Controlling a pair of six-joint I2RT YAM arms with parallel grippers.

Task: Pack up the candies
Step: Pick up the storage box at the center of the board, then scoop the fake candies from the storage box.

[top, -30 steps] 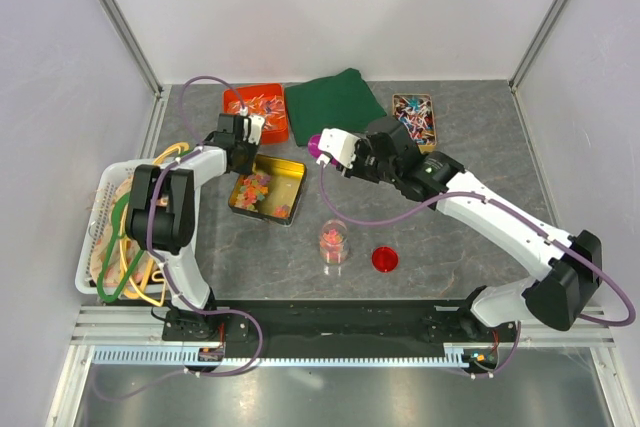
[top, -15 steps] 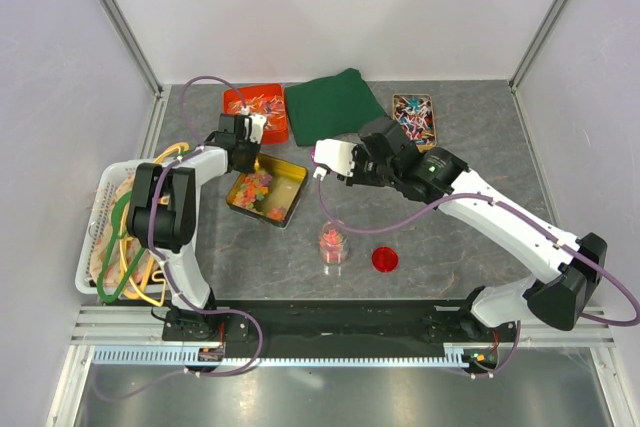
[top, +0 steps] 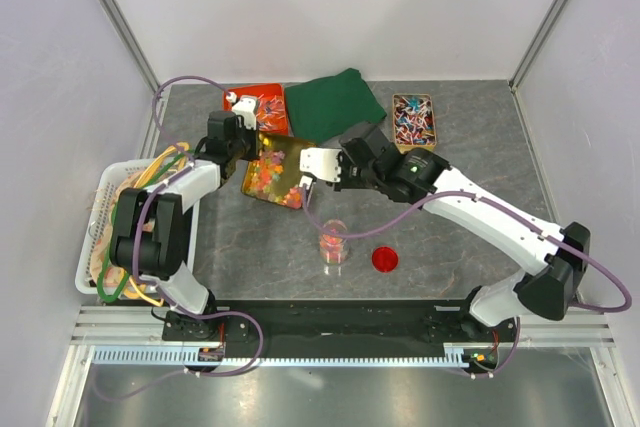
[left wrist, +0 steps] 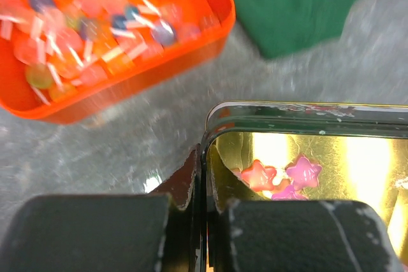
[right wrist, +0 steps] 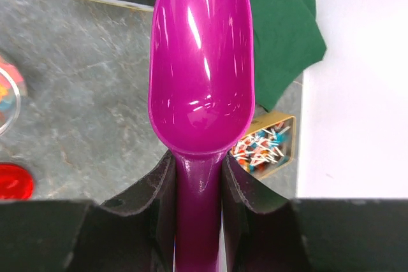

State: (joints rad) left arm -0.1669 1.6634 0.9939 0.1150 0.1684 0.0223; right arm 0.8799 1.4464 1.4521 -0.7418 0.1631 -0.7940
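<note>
Gold tin (left wrist: 306,111) is pinched at its rim by the closed left gripper (left wrist: 203,218); a scoop (right wrist: 201,62) is clamped in the right gripper (right wrist: 199,202); table (left wrist: 127,148) separates tin from orange tray (left wrist: 222,20).

One tin (left wrist: 306,111), one orange tray (left wrist: 134,84), one wooden box (top: 436,123), one green cloth (top: 335,102), one jar (top: 335,224), one red lid (top: 385,259), one white basket (top: 90,237), one scoop (right wrist: 201,74). Two arms: a left arm (top: 190,179) and a right arm (top: 500,219). Candies (left wrist: 303,171) in the tin and jar are too many and too small to count; the left wrist view shows two whole stars, one red-pink, one magenta. Wrapped sweets (top: 414,117) in tray and box are likewise too many to count
</note>
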